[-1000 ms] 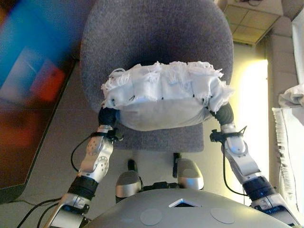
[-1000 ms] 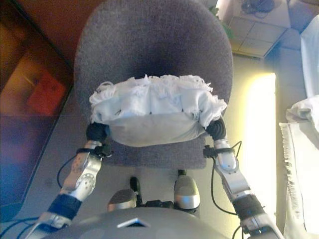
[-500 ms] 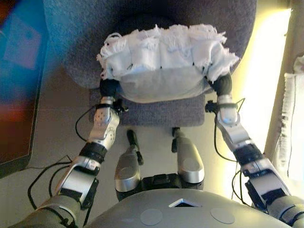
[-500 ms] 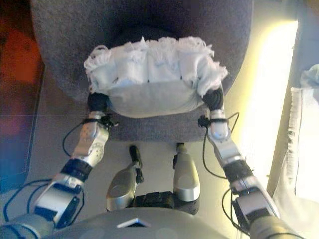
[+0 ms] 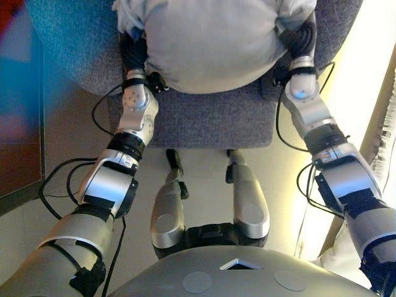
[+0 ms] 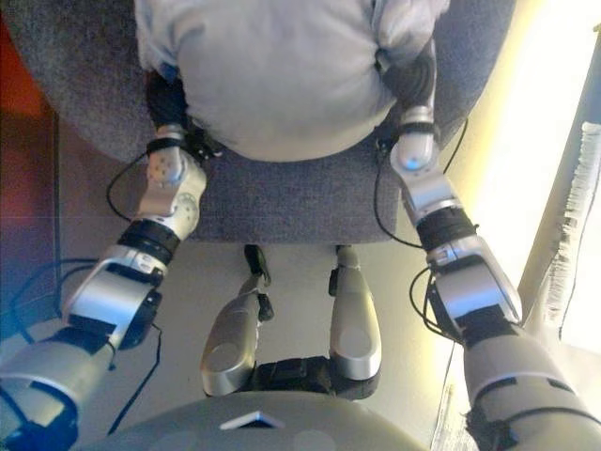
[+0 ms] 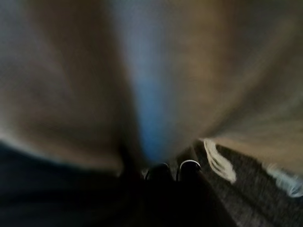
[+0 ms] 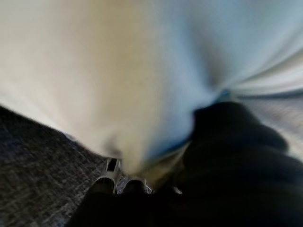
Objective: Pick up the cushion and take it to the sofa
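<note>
The cushion (image 5: 210,43) is pale grey-white and plump, and its plain side faces me at the top of the eye views. It sits between my two hands, over the seat of a grey upholstered chair (image 5: 210,120). My left hand (image 5: 133,55) presses its left side and my right hand (image 5: 301,40) its right side. Both hands are only partly hidden by the cushion. The left wrist view is filled by the cushion (image 7: 142,71) with the chair fabric (image 7: 251,198) below it. The right wrist view shows the cushion (image 8: 118,61) over the same fabric (image 8: 38,156).
A dark table edge (image 5: 18,124) runs along the left. A white fringed cloth (image 5: 387,136) hangs at the right edge, beside a bright sunlit strip of floor (image 5: 365,80). Pale floor (image 5: 198,167) lies between me and the chair.
The whole picture has shifted, so the camera has moved. The cushion now fills the top edge, larger, with its plain side showing and its white fringe out of view. Both arms reach further out.
</note>
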